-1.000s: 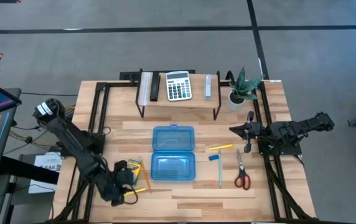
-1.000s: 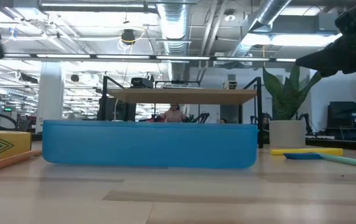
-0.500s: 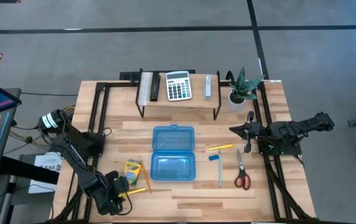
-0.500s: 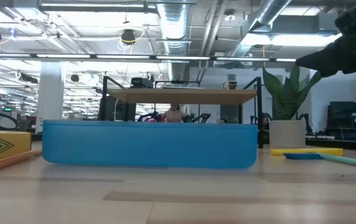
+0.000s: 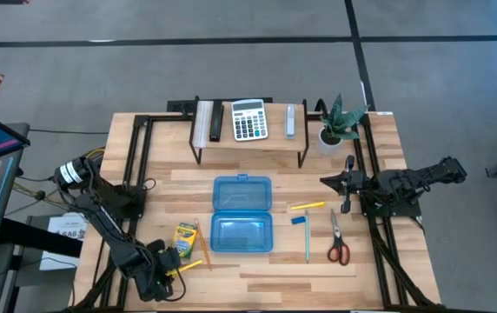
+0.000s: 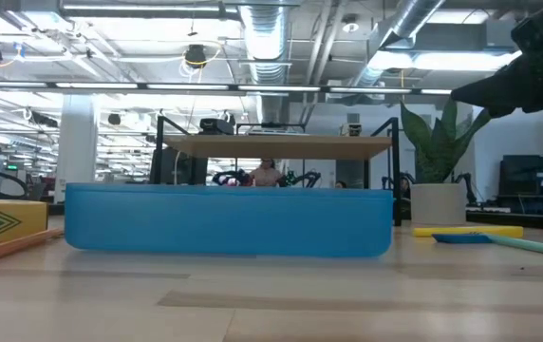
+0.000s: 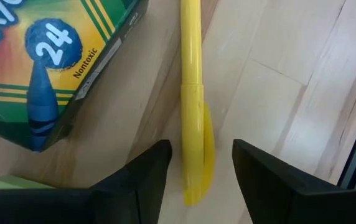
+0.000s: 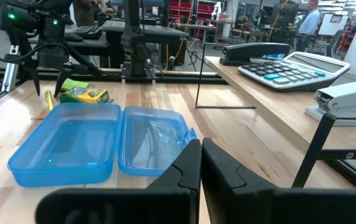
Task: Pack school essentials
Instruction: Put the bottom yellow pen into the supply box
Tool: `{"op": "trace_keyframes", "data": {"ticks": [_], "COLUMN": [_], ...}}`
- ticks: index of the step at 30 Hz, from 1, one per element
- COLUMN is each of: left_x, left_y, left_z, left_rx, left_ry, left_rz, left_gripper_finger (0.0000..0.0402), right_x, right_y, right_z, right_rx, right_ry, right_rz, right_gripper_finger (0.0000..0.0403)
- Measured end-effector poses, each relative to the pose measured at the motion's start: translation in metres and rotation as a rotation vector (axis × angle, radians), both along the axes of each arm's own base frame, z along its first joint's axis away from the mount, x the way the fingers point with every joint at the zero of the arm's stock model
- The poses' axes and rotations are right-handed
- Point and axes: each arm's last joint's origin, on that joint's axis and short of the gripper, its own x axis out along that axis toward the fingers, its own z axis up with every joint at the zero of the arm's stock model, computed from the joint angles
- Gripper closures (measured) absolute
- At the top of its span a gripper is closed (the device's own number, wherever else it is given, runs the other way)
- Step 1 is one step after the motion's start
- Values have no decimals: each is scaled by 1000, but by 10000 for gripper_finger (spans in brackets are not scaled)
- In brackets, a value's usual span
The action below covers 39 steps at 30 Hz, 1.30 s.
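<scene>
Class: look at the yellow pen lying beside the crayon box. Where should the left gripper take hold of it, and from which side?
Grip the yellow pen across its round barrel, coming straight down from above. It lies flat on the table, clear of the crayon box, and the open left gripper already straddles its near end, so the fingers can likely close on either side.

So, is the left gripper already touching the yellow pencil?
Apart. In the left wrist view, the open left gripper has one finger on each side of the yellow pencil, and bare table shows between each finger and it.

overhead looking down, table-level sideways, both showing blue case (image 5: 241, 214)
</scene>
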Motion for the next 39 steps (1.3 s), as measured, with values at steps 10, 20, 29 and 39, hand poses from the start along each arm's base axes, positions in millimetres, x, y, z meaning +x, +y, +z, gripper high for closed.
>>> {"op": "trace_keyframes", "data": {"ticks": [10, 20, 29, 39], "left_x": [3, 7, 10, 9], "left_y": [4, 7, 5, 7], "left_z": [10, 13, 15, 11], "left_rx": [74, 112, 142, 154], "left_ry": [130, 125, 48, 27], "left_rz": [-50, -60, -140, -147], "left_gripper_finger": [226, 226, 226, 226], "right_x": [0, 0, 0, 0], "right_y": [0, 0, 0, 0], "right_z": [0, 0, 0, 0], "right_rx": [0, 0, 0, 0], "right_ry": [0, 0, 0, 0], "right_rz": [0, 0, 0, 0], "right_gripper_finger": [369, 369, 369, 369]}}
